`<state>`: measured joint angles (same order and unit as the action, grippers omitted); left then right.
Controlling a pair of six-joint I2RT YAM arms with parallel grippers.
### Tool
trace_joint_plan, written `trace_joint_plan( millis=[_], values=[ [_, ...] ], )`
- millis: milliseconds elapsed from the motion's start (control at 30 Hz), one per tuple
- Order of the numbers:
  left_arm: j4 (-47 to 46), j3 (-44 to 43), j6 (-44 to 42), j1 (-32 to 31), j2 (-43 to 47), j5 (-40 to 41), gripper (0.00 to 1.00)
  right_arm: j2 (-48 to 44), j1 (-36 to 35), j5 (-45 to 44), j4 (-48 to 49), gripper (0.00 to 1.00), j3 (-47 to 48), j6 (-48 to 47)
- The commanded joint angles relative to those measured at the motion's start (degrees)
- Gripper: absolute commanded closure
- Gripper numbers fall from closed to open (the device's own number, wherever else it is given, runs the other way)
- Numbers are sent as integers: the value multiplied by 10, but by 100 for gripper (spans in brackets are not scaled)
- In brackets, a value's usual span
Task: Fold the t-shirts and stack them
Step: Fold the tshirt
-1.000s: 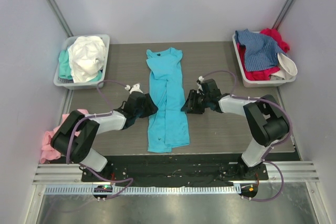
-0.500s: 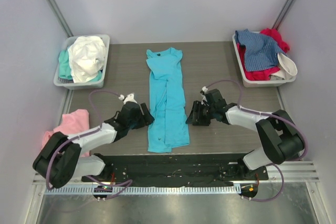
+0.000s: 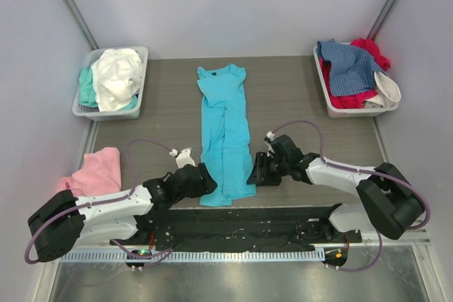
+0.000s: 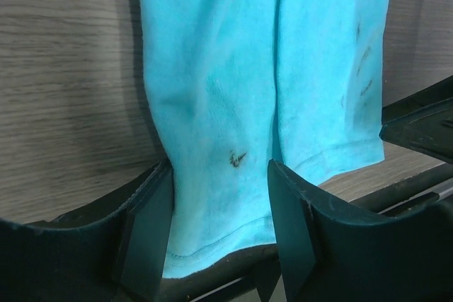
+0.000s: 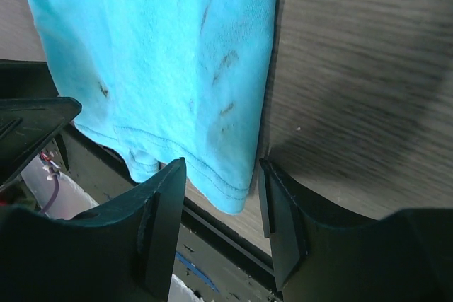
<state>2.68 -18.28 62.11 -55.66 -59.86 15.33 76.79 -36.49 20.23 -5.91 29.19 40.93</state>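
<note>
Now: one turquoise shirt laid out, two grippers at its near hem

I count one turquoise t-shirt (image 3: 225, 129) lying on the table (image 3: 297, 90). It is folded lengthwise into a long narrow strip, with the round neck at the far end and the hem at the near end. The left gripper (image 3: 202, 180) is at the left corner of that hem. Its two fingers are apart, and in the left wrist view the cloth runs between them. The right gripper (image 3: 256, 171) is at the right corner, its two fingers also apart, with the tip of the hem between them. Whether any finger touches the cloth, I cannot tell. In both wrist views I see a few small dark marks (image 4: 237, 159) on the fabric.

Two pale grey trays stand at the far corners of the table. In the left tray (image 3: 106, 114) I count two pieces: a white t-shirt (image 3: 117, 76) on top of a mint t-shirt (image 3: 86, 88). In the right tray (image 3: 357, 112) I can separate three. A denim-blue t-shirt (image 3: 348, 67) is on top, a red t-shirt (image 3: 371, 51) is under it, and a pale cloth (image 3: 388, 91) hangs at the right rim. One pink t-shirt (image 3: 95, 171) lies loosely folded at the left edge of the table.
</note>
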Motion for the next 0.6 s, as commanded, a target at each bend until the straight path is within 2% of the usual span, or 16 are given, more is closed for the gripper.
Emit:
trace_joint_plan(
  millis=[0,333,400,533,567],
  values=[
    [52,11,44,-31,-4,45,42,-16,-15,-25,-38,46,-29,17],
    [55,4,85,-89,-35,74,50,-56,-24,-28,-53,48,-53,27],
    [54,5,95,-96,-44,86,52,-58,-25,-31,-44,56,-62,28],
    [52,4,107,-105,-63,98,61,-49,-25,-31,-31,80,-69,28],
    [51,4,110,-107,-67,101,62,-49,-26,-33,-30,83,-70,28]
  ],
)
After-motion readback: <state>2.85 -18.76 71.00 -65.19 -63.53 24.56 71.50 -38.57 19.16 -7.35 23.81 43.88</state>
